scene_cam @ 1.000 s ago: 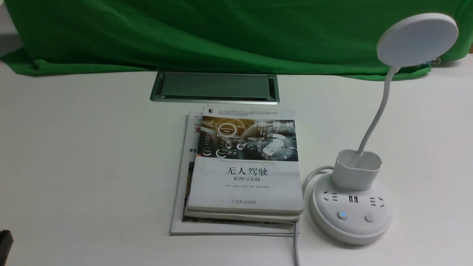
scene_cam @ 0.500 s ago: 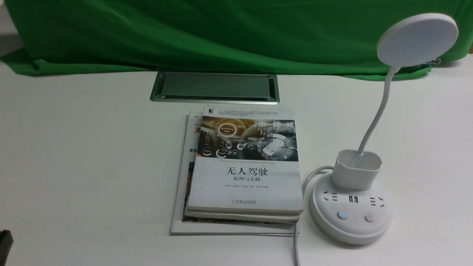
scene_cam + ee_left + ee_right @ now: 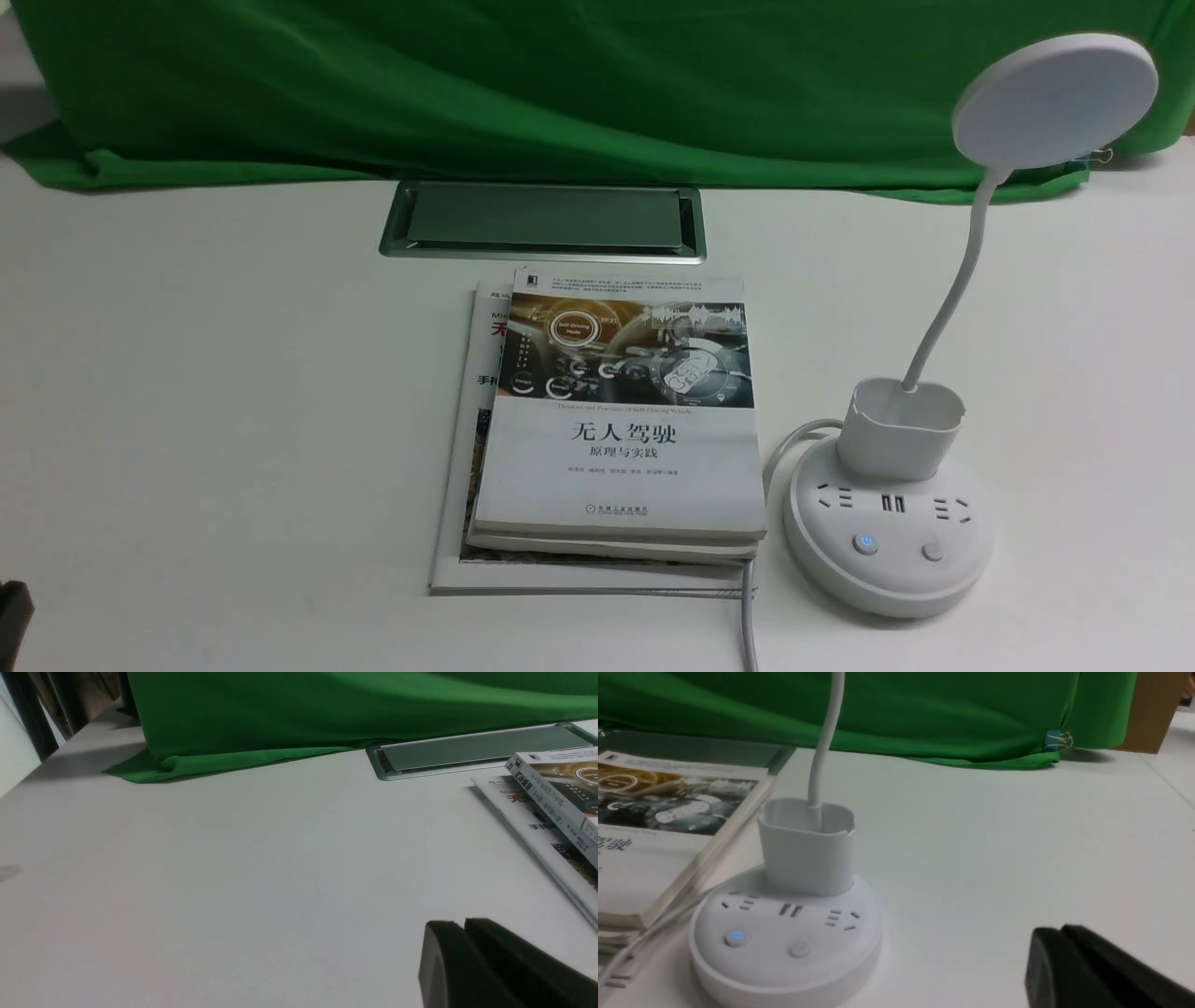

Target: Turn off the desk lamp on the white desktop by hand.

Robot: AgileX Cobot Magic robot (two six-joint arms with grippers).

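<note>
The white desk lamp (image 3: 887, 523) stands on the white desktop (image 3: 233, 420) at the right. Its disc head (image 3: 1055, 98) is up on a thin bent neck that rises from the cup holder (image 3: 901, 425). On the round base, one button (image 3: 867, 542) glows blue and the plain button (image 3: 932, 551) is beside it. In the right wrist view, my right gripper (image 3: 1063, 929) is shut and empty, low over the desktop, apart from the lamp base (image 3: 784, 942). My left gripper (image 3: 465, 921) is shut and empty over bare desktop (image 3: 233, 882). Only a black sliver of the left arm (image 3: 11, 611) shows in the front view.
A stack of books (image 3: 616, 420) lies just left of the lamp base, with the lamp's white cable (image 3: 747, 616) running along it. The grey cable hatch (image 3: 541, 219) is behind the books. Green cloth (image 3: 560, 84) covers the back.
</note>
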